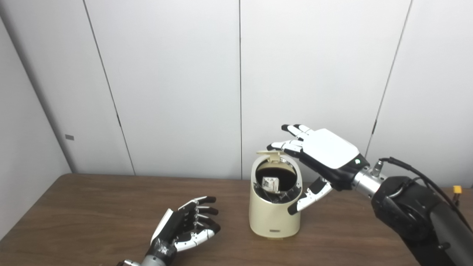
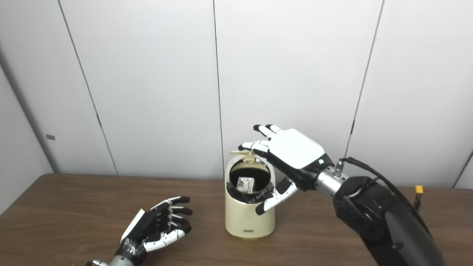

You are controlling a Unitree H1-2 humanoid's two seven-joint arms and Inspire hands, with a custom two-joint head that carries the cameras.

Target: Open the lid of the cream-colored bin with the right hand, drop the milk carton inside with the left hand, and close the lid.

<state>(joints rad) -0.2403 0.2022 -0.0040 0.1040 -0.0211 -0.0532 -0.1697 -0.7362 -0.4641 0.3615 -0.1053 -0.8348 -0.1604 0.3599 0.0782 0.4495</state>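
The cream-colored bin [image 1: 273, 218] stands upright on the brown table, near its middle. Its lid [image 1: 271, 154] is tipped up at the back and the mouth is open. The milk carton [image 1: 270, 184] lies inside the bin, white with dark print, and shows in the right eye view too [image 2: 246, 184]. My right hand [image 1: 317, 155] is open, palm down, above the right side of the bin; its fingertips reach the raised lid and its thumb hangs by the bin's right rim. My left hand [image 1: 186, 227] rests open and empty on the table, left of the bin.
The wooden table [image 1: 92, 207] runs back to a wall of white panels. A small yellow connector [image 1: 457, 190] on a cable lies at the far right edge. My right forearm [image 1: 417, 214] crosses the table's right side.
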